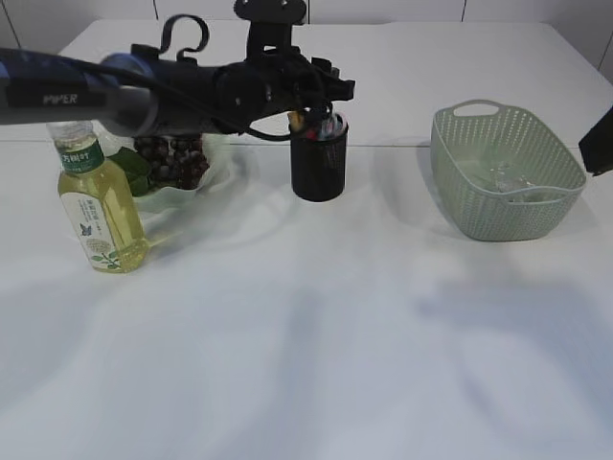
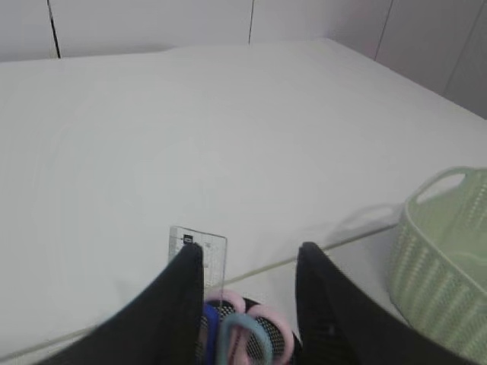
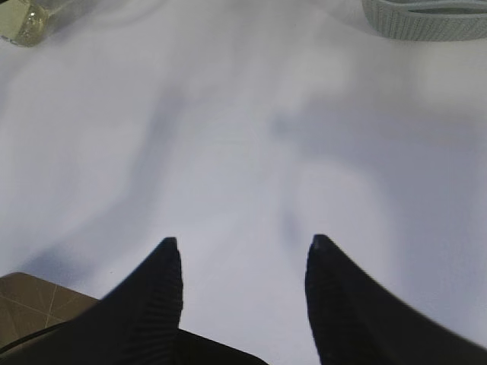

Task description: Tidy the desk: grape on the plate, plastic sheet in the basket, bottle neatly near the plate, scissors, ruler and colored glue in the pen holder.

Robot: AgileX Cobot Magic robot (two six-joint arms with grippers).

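Note:
My left gripper (image 1: 316, 113) hovers right over the black mesh pen holder (image 1: 318, 161), its jaws open (image 2: 249, 249). A clear ruler (image 2: 205, 255) stands upright in the holder against the inner side of the left finger (image 2: 179, 304). Pink and blue scissors handles (image 2: 255, 331) poke out of the holder below. A dark blue piece (image 2: 214, 323) sits beside them; whether it is the colored glue I cannot tell. Grapes (image 1: 172, 161) lie on the plate (image 1: 218, 182). The bottle (image 1: 101, 201) stands upright left of the plate. The plastic sheet (image 1: 508, 180) lies in the green basket (image 1: 503, 172).
My right gripper (image 3: 244, 241) hangs open and empty over bare white tablecloth, seen at the far right edge (image 1: 599, 144) beside the basket. A brown surface (image 3: 30, 300) shows past the table edge at lower left of the right wrist view.

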